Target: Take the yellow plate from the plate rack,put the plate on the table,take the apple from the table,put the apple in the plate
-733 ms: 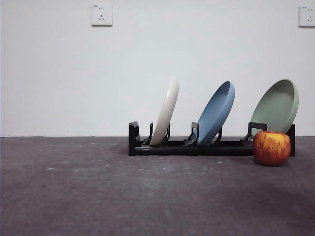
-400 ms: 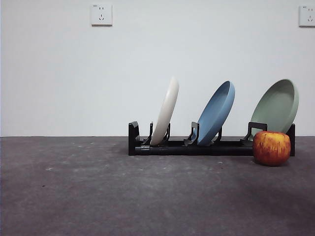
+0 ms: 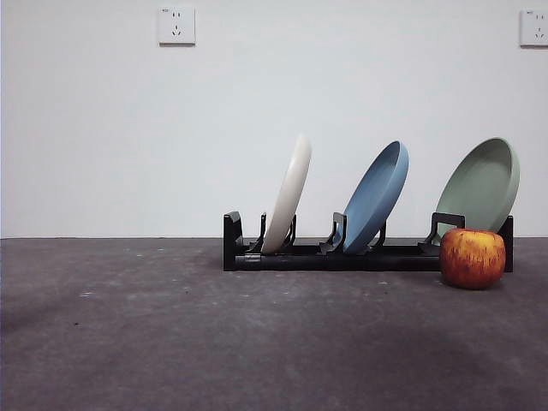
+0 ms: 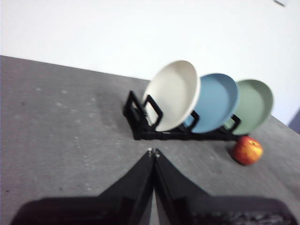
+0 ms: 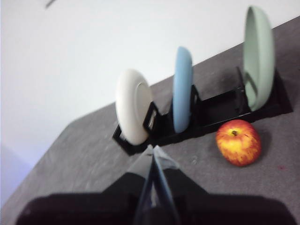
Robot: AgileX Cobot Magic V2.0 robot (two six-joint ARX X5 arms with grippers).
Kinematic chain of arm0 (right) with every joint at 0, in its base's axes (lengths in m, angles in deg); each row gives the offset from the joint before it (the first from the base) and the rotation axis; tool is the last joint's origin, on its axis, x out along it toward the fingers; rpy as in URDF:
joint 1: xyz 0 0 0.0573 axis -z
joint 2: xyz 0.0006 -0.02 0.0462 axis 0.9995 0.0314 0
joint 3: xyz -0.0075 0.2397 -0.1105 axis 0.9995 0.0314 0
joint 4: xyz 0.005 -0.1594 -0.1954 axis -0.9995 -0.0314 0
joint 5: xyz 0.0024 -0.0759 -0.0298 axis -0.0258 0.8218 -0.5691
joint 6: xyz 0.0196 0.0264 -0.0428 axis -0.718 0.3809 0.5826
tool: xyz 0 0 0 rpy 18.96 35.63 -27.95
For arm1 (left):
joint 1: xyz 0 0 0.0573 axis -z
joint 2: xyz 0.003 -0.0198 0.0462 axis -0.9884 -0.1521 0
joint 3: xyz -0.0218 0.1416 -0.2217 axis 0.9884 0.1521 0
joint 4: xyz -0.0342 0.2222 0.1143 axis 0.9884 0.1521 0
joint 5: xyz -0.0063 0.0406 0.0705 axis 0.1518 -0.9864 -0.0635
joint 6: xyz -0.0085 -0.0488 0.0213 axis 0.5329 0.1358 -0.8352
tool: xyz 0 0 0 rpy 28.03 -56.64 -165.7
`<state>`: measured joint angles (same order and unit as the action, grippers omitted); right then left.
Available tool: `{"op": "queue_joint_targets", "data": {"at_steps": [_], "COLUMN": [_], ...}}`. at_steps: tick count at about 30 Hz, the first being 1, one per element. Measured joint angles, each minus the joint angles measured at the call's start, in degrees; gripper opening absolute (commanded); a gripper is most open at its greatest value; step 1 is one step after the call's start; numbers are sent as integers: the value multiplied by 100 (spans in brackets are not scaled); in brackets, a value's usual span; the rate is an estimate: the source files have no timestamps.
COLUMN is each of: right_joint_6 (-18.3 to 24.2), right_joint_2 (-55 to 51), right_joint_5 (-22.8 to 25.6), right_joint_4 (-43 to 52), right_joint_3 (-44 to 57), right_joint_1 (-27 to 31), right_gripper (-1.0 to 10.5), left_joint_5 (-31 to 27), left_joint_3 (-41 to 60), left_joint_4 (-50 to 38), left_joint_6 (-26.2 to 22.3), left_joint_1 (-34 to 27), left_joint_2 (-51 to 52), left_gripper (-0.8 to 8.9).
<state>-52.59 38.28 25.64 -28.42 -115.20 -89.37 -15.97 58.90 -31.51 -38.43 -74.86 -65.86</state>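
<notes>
Our left gripper [image 4: 153,152] and right gripper [image 5: 151,149] hang clamped together, holding nothing. The plate [image 3: 288,193] leans in the rack's [image 3: 342,258] left slot; the apple [image 3: 472,257] rests on the table [image 3: 171,342] by the rack's right end.

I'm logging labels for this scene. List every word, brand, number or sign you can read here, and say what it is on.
None can be read.
Left wall socket: a tiny mark at its top edge, too small to read.
Right wall socket: no legible print.
Yellow plate, blue plate, green plate, rack, apple: no text visible.
</notes>
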Motion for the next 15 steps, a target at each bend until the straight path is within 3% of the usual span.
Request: {"op": "queue_joint_targets", "data": {"at_steps": [15], "right_joint_6": [2673], "right_joint_2": [2236], "right_joint_5": [-914], "right_joint_4": [-3694], "right_joint_3": [-3093], "right_joint_1": [-306], "right_gripper": [-11], "left_joint_5": [1711], "left_joint_3": [-1851], "left_joint_4": [1624], "left_joint_6": [-1259], "left_joint_1": [0], "left_joint_2": [-1886], "left_gripper": [-6]}}
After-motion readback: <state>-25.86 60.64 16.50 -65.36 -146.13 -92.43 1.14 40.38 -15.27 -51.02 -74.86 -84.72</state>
